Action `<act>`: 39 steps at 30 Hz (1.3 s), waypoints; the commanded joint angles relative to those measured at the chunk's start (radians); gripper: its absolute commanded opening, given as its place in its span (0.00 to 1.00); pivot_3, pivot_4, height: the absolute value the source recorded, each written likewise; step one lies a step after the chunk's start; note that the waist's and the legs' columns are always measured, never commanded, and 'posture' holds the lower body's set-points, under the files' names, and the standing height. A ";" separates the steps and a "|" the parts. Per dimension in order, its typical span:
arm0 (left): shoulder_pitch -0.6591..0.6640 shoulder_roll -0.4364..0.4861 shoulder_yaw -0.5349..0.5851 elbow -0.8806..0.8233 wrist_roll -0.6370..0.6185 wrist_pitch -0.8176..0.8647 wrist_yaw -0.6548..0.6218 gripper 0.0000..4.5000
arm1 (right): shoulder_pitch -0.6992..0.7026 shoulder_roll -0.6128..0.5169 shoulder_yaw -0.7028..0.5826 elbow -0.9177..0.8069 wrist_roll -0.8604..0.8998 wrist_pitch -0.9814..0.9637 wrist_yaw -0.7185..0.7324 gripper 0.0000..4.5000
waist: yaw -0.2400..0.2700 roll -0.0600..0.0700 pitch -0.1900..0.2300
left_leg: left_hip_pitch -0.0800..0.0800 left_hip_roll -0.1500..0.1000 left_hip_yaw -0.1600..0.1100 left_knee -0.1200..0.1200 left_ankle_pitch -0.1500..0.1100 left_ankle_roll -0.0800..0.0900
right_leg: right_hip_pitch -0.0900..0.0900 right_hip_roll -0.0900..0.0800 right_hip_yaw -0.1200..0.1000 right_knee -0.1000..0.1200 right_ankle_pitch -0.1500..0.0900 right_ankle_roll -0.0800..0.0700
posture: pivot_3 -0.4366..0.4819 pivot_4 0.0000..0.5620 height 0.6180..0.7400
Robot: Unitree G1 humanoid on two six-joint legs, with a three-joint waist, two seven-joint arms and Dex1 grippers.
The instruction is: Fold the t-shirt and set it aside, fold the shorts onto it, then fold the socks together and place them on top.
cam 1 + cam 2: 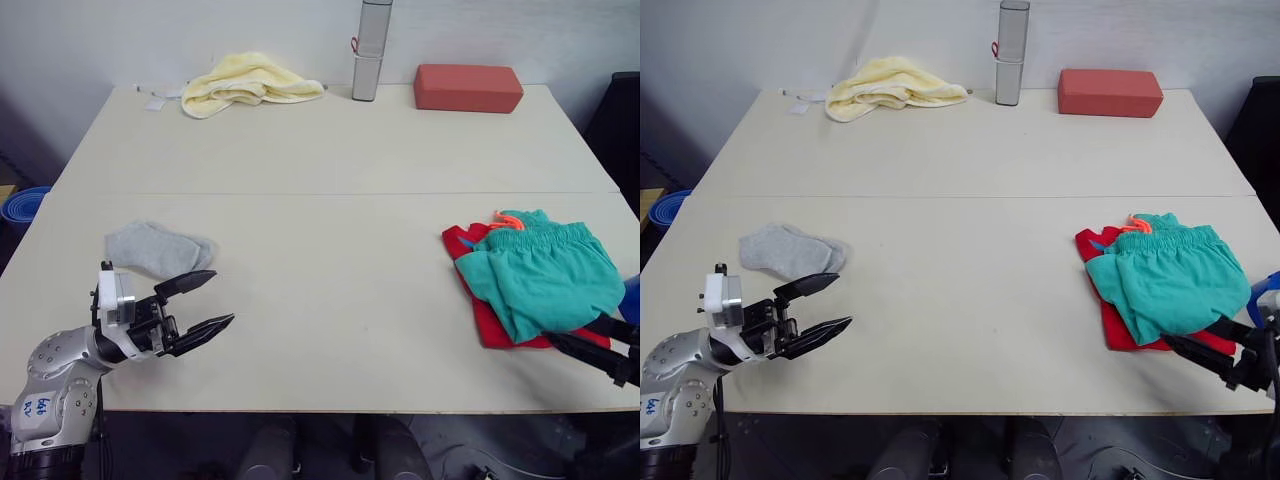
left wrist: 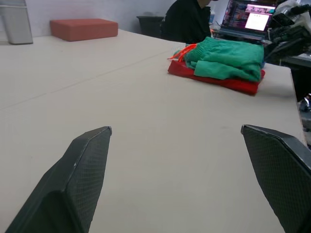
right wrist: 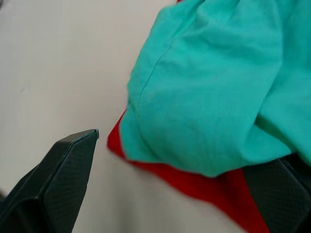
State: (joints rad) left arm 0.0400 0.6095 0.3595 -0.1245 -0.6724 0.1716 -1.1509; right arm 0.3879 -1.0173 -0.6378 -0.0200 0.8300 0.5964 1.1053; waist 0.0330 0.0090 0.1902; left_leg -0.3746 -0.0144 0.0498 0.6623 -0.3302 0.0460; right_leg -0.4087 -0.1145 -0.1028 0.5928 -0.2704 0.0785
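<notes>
Two garments done: I see shorts [image 1: 545, 275] folded atop t-shirt [image 1: 490, 325] by my open, empty right end effector [image 1: 1210, 347]; socks [image 1: 155, 248], unfolded, lie near my open, empty left end effector [image 1: 200, 305].

On my left forearm [image 1: 40, 405] I can see some blue handwriting on the grey shell. It looks like "666" with "RV" below, but I am not sure of it. The laptop screen [image 2: 250, 14] shows nothing I can read.
</notes>
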 commanded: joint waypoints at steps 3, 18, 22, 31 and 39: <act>0.012 0.027 0.060 -0.003 -0.018 -0.012 0.001 1.00 | 0.038 -0.014 -0.111 0.046 -0.076 -0.089 0.139 1.00 | -0.002 0.001 0.000 | 0.000 0.000 0.000 0.000 -0.001 0.001 | 0.000 0.000 0.000 -0.002 0.000 0.000 | 0.48 0.27 1.00; 0.260 -0.031 0.297 0.026 -0.027 -0.003 0.159 1.00 | -0.331 0.310 0.237 -0.268 -0.146 -0.567 0.248 1.00 | -0.006 -0.002 0.002 | 0.001 0.000 0.001 0.001 -0.003 -0.007 | 0.001 0.001 -0.001 -0.001 0.001 0.001 | 0.48 0.27 1.00; 0.390 -0.084 0.463 -0.016 -0.045 0.139 0.436 1.00 | -0.418 0.416 0.425 -0.218 -0.209 -0.642 0.291 1.00 | -0.019 -0.006 0.002 | 0.001 0.001 0.001 0.001 -0.005 -0.007 | 0.001 0.000 0.000 -0.002 0.001 0.001 | 0.48 0.27 1.00; 0.558 -0.146 0.657 -0.106 -0.353 0.443 0.651 1.00 | -0.450 0.498 0.524 -0.189 -0.277 -0.759 0.239 1.00 | -0.004 -0.007 0.003 | 0.001 0.001 0.000 0.001 -0.007 -0.007 | 0.001 0.000 -0.001 -0.002 0.000 -0.001 | 0.48 0.27 1.00; 0.296 0.055 0.578 -0.064 -0.774 0.769 1.018 1.00 | -0.465 0.490 0.535 -0.178 -0.282 -0.777 0.209 1.00 | -0.005 -0.007 0.003 | 0.004 0.001 -0.001 0.001 -0.003 -0.008 | 0.002 0.000 0.000 0.003 0.000 -0.003 | 0.48 0.27 1.00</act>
State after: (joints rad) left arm 0.3561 0.6441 0.9613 -0.1872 -1.3587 0.8867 -0.2034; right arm -0.0687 -0.5211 -0.0910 -0.1873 0.5385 -0.1684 1.3225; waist 0.0277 0.0023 0.1934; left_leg -0.3702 -0.0138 0.0491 0.6638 -0.3325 0.0376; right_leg -0.4060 -0.1146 -0.1027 0.5968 -0.2702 0.0753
